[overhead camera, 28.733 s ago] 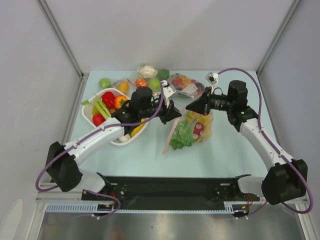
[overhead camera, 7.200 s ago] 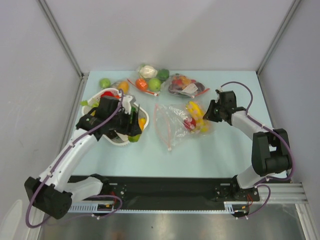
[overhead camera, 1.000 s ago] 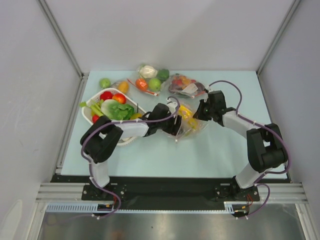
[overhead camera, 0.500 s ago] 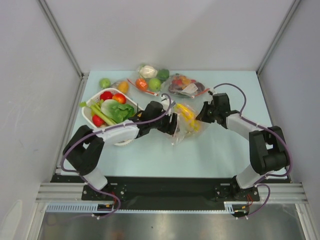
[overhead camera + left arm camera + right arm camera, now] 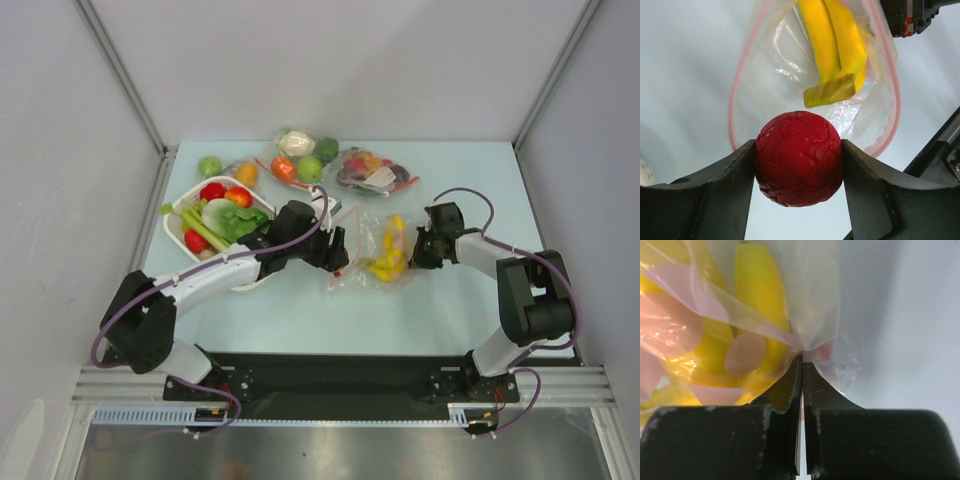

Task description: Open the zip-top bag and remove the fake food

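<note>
Now lifting the small red piece [image 5: 797, 150] out of the zip-top bag [image 5: 355, 235] right of the white basket [image 5: 172, 228], squeezing it tight in the left gripper [image 5: 799, 172], pinching the bag's right end in the closed-up right gripper [image 5: 802, 364], likely needing a carry to that basket next.

left arm [image 5: 215, 272], right arm [image 5: 497, 257]: white links, black joints | cables [image 5: 468, 192]: purple, looped along links | base rail [image 5: 340, 378]: black | left hand [image 5: 799, 165]: dark grey fingers [image 5: 715, 200] | right hand [image 5: 801, 385]: black fingers, small red mark [image 5: 908, 26] on housing
</note>
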Tool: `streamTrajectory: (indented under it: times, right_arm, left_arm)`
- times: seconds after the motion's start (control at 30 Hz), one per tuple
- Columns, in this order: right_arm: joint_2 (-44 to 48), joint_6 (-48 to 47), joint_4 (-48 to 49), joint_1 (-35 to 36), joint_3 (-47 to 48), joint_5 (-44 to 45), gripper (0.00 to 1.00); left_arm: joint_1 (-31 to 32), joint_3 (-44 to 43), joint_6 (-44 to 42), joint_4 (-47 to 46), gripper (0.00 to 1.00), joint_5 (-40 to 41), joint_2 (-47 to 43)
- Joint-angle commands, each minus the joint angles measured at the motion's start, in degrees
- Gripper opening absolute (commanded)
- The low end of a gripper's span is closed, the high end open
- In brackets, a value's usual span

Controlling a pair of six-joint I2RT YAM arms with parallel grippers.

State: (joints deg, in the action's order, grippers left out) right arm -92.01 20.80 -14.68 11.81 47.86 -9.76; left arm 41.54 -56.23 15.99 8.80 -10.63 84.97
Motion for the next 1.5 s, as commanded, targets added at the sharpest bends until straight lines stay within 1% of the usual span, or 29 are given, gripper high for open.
streamTrajectory:
  times: [0.0, 0.23, 0.4, 0.47, 0.6, 0.7, 0.8, 0.83, 0.9, 0.93, 1.0, 1.03, 1.1, 1.13, 1.23, 1.27, 1.37, 1.47]
  right_arm:
    - [-0.72, -1.55, -4.31, -0.39, -0.31, 2.02, 0.0]
    - [-0.89, -1.64, -4.39, -0.65, -0.13, 1.85, 0.0]
    - [-0.81, -1.72, -4.4, -0.83, -0.13, 2.11, 0.0]
    - [-0.89, -1.72, -4.39, -0.92, -0.22, 2.02, 0.0]
    - [-0.81, -1.81, -4.66, -1.0, -0.13, 2.11, 0.0]
    - [-0.54, -1.81, -4.83, -1.0, -0.22, 2.11, 0.0]
    - [-0.45, -1.81, -5.01, -1.09, -0.22, 2.02, 0.0]
    - [-0.45, -1.9, -5.01, -1.09, -0.13, 2.02, 0.0]
    - [-0.45, -1.81, -5.01, -1.09, -0.22, 1.94, 0.0]
    - [-0.54, -1.9, -4.92, -1.09, -0.05, 1.85, 0.0]
    - [-0.54, -1.81, -5.01, -1.09, 0.04, 1.76, 0.0]
    - [-0.54, -1.9, -5.01, -1.09, 0.13, 1.67, 0.0]
    - [-0.54, -1.9, -5.1, -1.09, 0.22, 1.67, 0.0]
    - [-0.54, -1.9, -5.1, -1.18, 0.22, 1.67, 0.0]
    - [-0.54, -1.9, -5.01, -1.18, 0.31, 1.59, 0.0]
    - [-0.72, -1.9, -5.01, -1.18, 0.31, 1.5, 0.0]
    - [-0.72, -1.9, -5.01, -1.18, 0.48, 1.32, 0.0]
    - [-0.37, -1.99, -5.27, -1.27, 0.48, 1.5, 0.0]
  left_arm:
    - [-0.49, -0.46, -2.01, 3.33, 0.31, 1.05, -2.7]
    - [-2.51, -0.29, -3.07, 5.44, 0.31, 1.67, -4.28]
    - [-4.27, 0.24, -2.98, 5.97, 0.32, 0.53, -9.1]
    - [-6.02, 0.15, -2.46, 6.84, 0.32, -0.35, -10.08]
    - [-9.98, 0.5, -1.66, 7.72, 0.32, -2.72, -15.34]
    - [-13.32, -0.46, -2.45, 9.83, 0.33, -2.64, -18.08]
    - [-17.45, -2.48, -3.94, 14.39, 0.33, -1.94, -20.71]
    - [-20.24, -2.92, -4.73, 15.62, 0.33, -1.59, -21.94]
    - [-23.42, -3.71, -5.96, 18.7, 0.34, -0.88, -23.26]
    - [-27.09, -3.8, -7.19, 19.5, 0.34, -0.88, -24.57]
    - [-31.67, -3.63, -8.07, 21.61, 0.34, -1.32, -25.64]
    - [-36.48, -3.63, -9.04, 22.13, 0.34, -2.02, -26.16]
    - [-41.16, -3.45, -10.01, 23.8, 0.34, -3.07, -26.96]
    - [-45.54, -3.1, -10.88, 24.51, 0.35, -3.51, -27.05]
    - [-49.26, -2.57, -10.89, 24.87, 0.35, -0.89, -26.26]
    - [-49.71, -1.88, -10.72, 24.78, 0.35, 1.38, -25.65]
    - [-52.78, 0.32, -9.75, 23.56, 0.35, 1.41, -23.36]
    - [-54.37, 2.0, -9.84, 21.53, 0.35, 2.28, -22.57]
